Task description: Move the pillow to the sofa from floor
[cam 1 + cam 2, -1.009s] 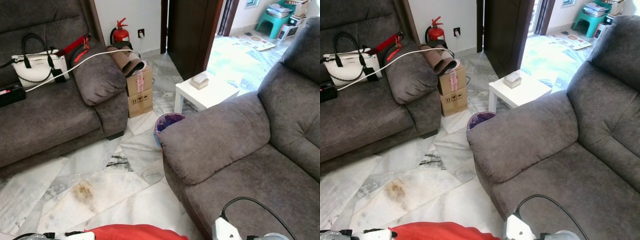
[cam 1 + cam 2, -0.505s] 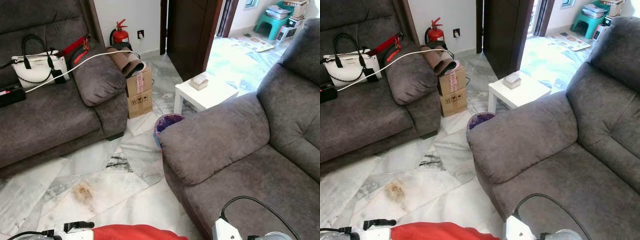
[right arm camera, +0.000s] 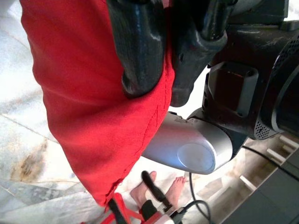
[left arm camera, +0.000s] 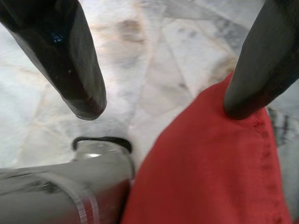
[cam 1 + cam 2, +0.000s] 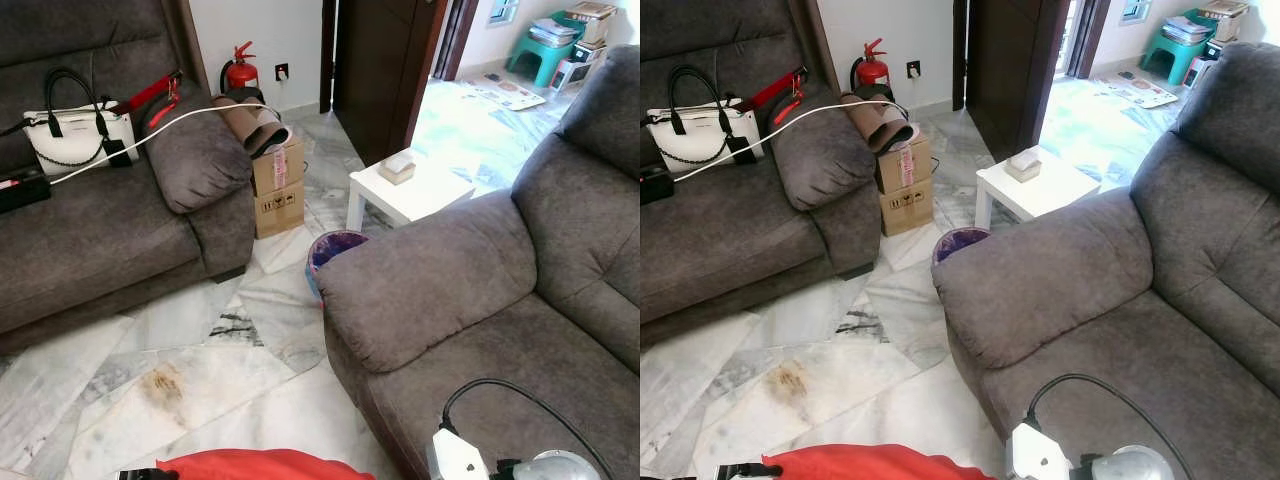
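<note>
So the red pillow (image 3: 93, 84) is off the floor, pinched in the right gripper (image 3: 161, 88) low before the robot; the left gripper (image 4: 163, 105) is spread beside it; the sofa (image 5: 480, 330) still waits

The pillow (image 3: 88, 93) is matt red cloth with a stitched seam. The right hand (image 3: 159, 81) has glossy black plastic fingers. The sofa (image 5: 480, 300) wears napped grey fabric. The floor (image 5: 200, 350) is polished veined marble; the box (image 5: 279, 185) is brown cardboard.
</note>
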Available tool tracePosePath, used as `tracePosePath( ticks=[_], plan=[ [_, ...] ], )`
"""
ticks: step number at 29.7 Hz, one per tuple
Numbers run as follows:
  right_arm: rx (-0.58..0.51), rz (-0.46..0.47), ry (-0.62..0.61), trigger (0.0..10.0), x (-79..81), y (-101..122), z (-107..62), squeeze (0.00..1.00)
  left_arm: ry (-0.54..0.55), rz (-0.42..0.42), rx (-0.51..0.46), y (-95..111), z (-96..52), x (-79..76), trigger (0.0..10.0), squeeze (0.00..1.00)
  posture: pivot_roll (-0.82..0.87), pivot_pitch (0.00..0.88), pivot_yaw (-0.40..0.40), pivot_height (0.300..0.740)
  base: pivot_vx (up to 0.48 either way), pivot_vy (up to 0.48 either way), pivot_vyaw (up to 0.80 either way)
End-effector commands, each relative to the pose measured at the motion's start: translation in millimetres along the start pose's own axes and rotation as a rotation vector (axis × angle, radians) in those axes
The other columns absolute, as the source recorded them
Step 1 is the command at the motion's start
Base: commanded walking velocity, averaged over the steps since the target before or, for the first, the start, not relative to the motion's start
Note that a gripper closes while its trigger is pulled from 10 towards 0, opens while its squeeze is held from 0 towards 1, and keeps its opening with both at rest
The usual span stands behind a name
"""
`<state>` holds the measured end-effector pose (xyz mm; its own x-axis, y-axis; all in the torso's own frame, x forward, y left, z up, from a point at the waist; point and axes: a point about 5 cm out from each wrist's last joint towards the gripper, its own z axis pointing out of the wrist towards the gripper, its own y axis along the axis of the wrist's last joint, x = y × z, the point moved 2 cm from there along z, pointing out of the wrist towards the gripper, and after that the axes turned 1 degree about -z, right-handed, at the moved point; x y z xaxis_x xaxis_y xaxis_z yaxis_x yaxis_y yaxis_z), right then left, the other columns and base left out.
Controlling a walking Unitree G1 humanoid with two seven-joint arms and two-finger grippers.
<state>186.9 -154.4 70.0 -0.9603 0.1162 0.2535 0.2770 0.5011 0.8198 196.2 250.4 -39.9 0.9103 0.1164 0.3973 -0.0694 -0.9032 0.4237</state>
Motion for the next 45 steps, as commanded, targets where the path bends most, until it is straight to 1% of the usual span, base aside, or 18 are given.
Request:
tracePosePath(
  ticks=[1,2,6,9,11,15,16,21,22,23,24,26,32,34,37,39,41,45],
  plan=[
    [-0.083,-0.071,0.063,10.0,8.3,21.2,-2.1,0.00,0.042,-0.002,0.023,-5.5,-3.6,5.6,10.0,0.00,0.02,0.134,-0.001,0.740,0.000,0.000,0.00],
    [-0.085,-0.067,0.064,10.0,9.1,21.0,-3.5,0.00,0.109,-0.019,0.025,-6.1,-5.9,17.6,10.0,0.00,0.02,0.134,-0.001,0.740,0.000,0.000,0.00],
    [-0.086,-0.061,0.062,10.0,9.5,20.7,-3.5,0.00,0.215,0.001,-0.012,-2.1,-12.5,38.4,10.0,0.00,0.02,0.136,-0.001,0.740,0.000,0.000,0.00],
    [-0.087,-0.056,0.063,10.0,9.4,19.9,-2.0,0.00,0.239,0.010,-0.034,1.0,-13.6,44.0,10.0,0.00,0.02,0.136,-0.002,0.740,0.000,0.000,0.00],
    [-0.087,-0.054,0.065,10.0,9.8,19.9,-1.6,0.00,0.241,0.002,-0.038,1.2,-13.2,44.3,10.0,0.00,0.02,0.136,-0.002,0.740,0.000,0.000,0.00],
    [-0.088,-0.055,0.070,10.0,10.9,21.0,-2.3,0.00,0.179,-0.037,-0.047,2.9,-7.5,36.7,10.0,0.00,0.01,0.136,-0.003,0.740,0.000,0.000,0.00],
    [-0.088,-0.056,0.068,10.0,11.1,21.4,-2.9,0.00,0.147,-0.063,-0.079,8.0,-3.4,31.5,10.0,0.00,0.01,0.135,-0.004,0.740,0.000,0.000,0.00],
    [-0.084,-0.061,0.059,10.0,10.4,21.5,-4.4,0.00,0.071,-0.102,-0.145,19.0,4.0,20.1,10.0,0.00,0.00,0.134,-0.009,0.740,0.000,0.000,0.00],
    [-0.084,-0.063,0.054,10.0,9.9,21.8,-4.4,0.00,0.069,-0.107,-0.148,19.3,4.2,19.8,10.0,0.00,0.00,0.134,-0.009,0.740,0.000,0.000,0.00],
    [-0.096,-0.063,0.056,10.0,9.6,23.5,-3.9,0.00,0.027,-0.084,-0.154,20.2,4.9,13.0,10.0,0.00,0.00,0.133,-0.013,0.740,0.000,0.000,0.00],
    [-0.096,-0.063,0.056,10.0,9.6,23.5,-3.9,0.00,0.027,-0.084,-0.154,20.2,4.9,13.0,10.0,0.00,0.00,0.133,-0.013,0.740,0.000,0.000,0.00],
    [-0.107,-0.063,0.063,10.0,10.2,26.1,-4.1,0.00,-0.018,-0.043,-0.126,16.7,5.1,5.9,10.0,0.00,0.00,0.134,-0.016,0.740,0.000,0.000,0.00],
    [-0.107,-0.071,0.073,10.0,11.9,29.1,-7.1,0.00,-0.031,-0.091,-0.115,15.3,7.2,3.1,10.0,0.00,-0.01,0.132,-0.022,0.740,0.000,0.000,0.00],
    [-0.107,-0.074,0.068,10.0,11.6,30.4,-9.0,0.00,-0.047,-0.083,-0.100,15.6,10.6,-0.7,10.0,0.00,-0.02,0.130,-0.024,0.740,0.000,0.000,0.00],
    [-0.106,-0.074,0.065,10.0,11.6,30.2,-10.6,0.00,-0.039,-0.063,-0.073,14.5,13.2,-1.4,10.0,0.00,-0.02,0.129,-0.027,0.740,0.000,0.000,0.00],
    [-0.103,-0.073,0.062,10.0,12.1,29.8,-11.9,0.00,0.039,-0.066,-0.029,11.0,15.1,6.1,10.0,0.00,-0.02,0.131,-0.029,0.740,0.000,0.000,0.00],
    [-0.105,-0.072,0.065,10.0,12.9,29.9,-12.3,0.00,0.083,-0.086,-0.007,8.5,15.5,10.6,10.0,0.00,-0.02,0.131,-0.030,0.740,0.000,0.000,0.00],
    [-0.109,-0.072,0.066,10.0,12.7,30.9,-11.0,0.00,0.113,-0.086,-0.013,9.5,15.2,14.2,10.0,0.00,-0.02,0.133,-0.032,0.740,0.000,0.000,0.00]
  ],
)
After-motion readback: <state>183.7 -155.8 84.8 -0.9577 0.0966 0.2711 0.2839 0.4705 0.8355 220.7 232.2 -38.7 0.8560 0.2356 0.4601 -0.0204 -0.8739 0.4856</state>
